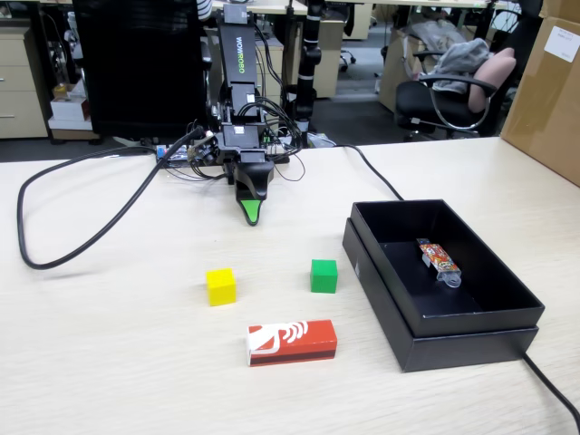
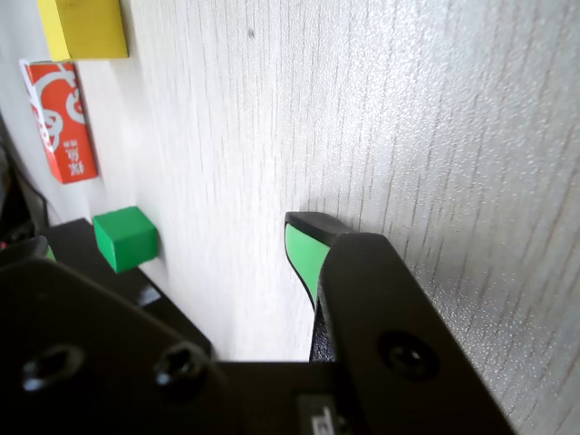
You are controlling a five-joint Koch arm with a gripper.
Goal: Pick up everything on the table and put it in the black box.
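On the pale table (image 1: 109,362) lie a yellow cube (image 1: 220,286), a green cube (image 1: 323,275) and a red packet (image 1: 293,342) with a white end and logo. The black box (image 1: 471,347) stands right of them, close to the green cube. My gripper (image 1: 252,214) hangs tip-down behind the cubes, near the arm's base, well apart from all three. In the wrist view its green-padded fingertips (image 2: 306,249) stand apart over bare wood, so the gripper (image 2: 172,234) is open and empty. That view also shows the green cube (image 2: 126,237), the packet (image 2: 62,118), the yellow cube (image 2: 86,27) and the box (image 2: 127,283).
A small orange patterned item (image 1: 438,258) lies inside the box. A thick black cable (image 1: 82,227) loops across the left of the table, and another runs past the box's right side. A brown carton (image 1: 553,91) stands at the far right. Office chairs sit behind.
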